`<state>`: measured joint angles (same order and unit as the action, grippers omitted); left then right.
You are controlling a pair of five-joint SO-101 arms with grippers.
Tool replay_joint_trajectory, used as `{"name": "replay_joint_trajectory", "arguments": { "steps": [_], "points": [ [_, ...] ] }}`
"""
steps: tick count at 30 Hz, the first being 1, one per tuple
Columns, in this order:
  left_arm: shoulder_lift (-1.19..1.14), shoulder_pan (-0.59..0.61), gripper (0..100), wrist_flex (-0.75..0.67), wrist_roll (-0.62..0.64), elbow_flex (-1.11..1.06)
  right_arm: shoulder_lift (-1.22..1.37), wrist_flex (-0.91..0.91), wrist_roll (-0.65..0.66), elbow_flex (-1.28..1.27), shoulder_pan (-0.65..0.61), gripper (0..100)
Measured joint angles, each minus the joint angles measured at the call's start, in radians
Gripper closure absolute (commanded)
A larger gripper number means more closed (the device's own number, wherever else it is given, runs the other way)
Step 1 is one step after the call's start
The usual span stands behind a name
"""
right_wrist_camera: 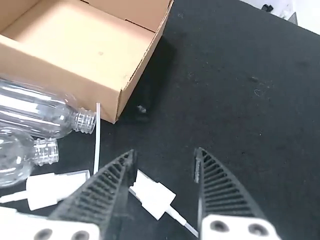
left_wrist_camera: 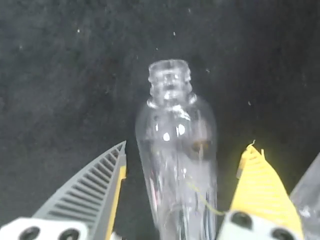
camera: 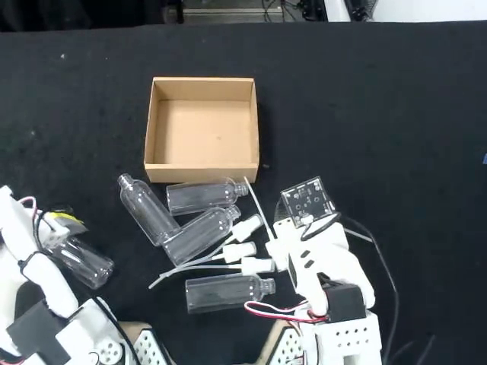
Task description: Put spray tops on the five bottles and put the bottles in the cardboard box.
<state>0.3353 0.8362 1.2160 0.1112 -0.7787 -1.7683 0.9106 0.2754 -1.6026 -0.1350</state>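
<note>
Hovering part open, right pincer point(right_wrist_camera: 165, 152) has small white plastic spray top point(right_wrist_camera: 152, 192) btwn its jaws, tube slanting across gap, near brown cardboard box point(right_wrist_camera: 100, 92) corner.

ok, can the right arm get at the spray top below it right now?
Probably yes. The right gripper has its fingers open either side of the spray top, which lies on the cloth with nothing over it.

My table point(camera: 396, 91) wears a black cloth. Beyond its far edge I see what may be cables point(camera: 274, 9) and a white surface point(camera: 426, 7).
</note>
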Motion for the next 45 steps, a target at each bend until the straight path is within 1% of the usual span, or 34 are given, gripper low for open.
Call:
{"name": "replay_joint_trajectory", "arguments": {
  "steps": [3, 6, 10, 11, 15, 17, 23, 26, 29, 32, 35, 37, 39, 41, 43, 45],
  "points": [
    [0.000, 0.000, 67, -0.109, 0.008, -0.071, 0.000, 0.000, 0.000, 0.000, 0.000, 82.9],
    [0.000, 0.000, 67, -0.152, 0.008, -0.089, 0.000, 0.000, 0.000, 0.000, 0.000, 82.9],
    [0.000, 0.000, 68, -0.163, 0.008, -0.091, 0.000, 0.000, 0.000, 0.000, 0.000, 82.9],
    [0.000, 0.000, 70, -0.163, 0.008, -0.091, 0.000, 0.000, 0.000, 0.000, 0.000, 82.9],
    [0.000, -0.012, 84, -0.164, 0.009, -0.101, 0.000, 0.000, 0.000, 0.000, 0.000, 82.9],
    [0.000, -0.034, 88, -0.167, 0.009, -0.101, 0.000, 0.000, 0.000, 0.000, 0.000, 82.9],
    [0.000, -0.137, 88, -0.166, 0.008, -0.092, 0.000, 0.000, 0.000, 0.000, 0.000, 82.9],
    [-0.002, -0.169, 88, -0.164, -0.031, -0.006, 0.000, 0.000, 0.000, 0.000, 0.000, 82.9],
    [-0.002, -0.173, 88, -0.164, -0.146, 0.097, 0.000, 0.000, 0.000, 0.000, 0.000, 82.9],
    [-0.002, -0.173, 88, -0.155, -0.311, 0.161, 0.000, 0.000, 0.000, 0.000, 0.000, 82.9],
    [-0.002, -0.166, 88, -0.080, -0.543, 0.170, 0.000, 0.000, 0.000, 0.000, 0.000, 82.9],
    [-0.002, -0.135, 88, -0.025, -0.717, 0.167, 0.000, 0.000, 0.000, -0.008, 0.000, 82.9],
    [-0.002, -0.097, 88, -0.009, -0.884, 0.135, 0.000, 0.000, 0.000, -0.011, 0.000, 82.9],
    [-0.002, -0.061, 88, -0.025, -1.023, 0.083, 0.000, 0.000, 0.000, -0.011, 0.000, 82.9],
    [-0.002, -0.028, 87, -0.074, -1.092, 0.025, 0.000, 0.000, 0.000, -0.011, 0.000, 82.9],
    [-0.002, 0.000, 80, -0.126, -1.120, -0.023, 0.000, 0.000, 0.000, -0.011, 0.000, 82.9]
  ]
}}
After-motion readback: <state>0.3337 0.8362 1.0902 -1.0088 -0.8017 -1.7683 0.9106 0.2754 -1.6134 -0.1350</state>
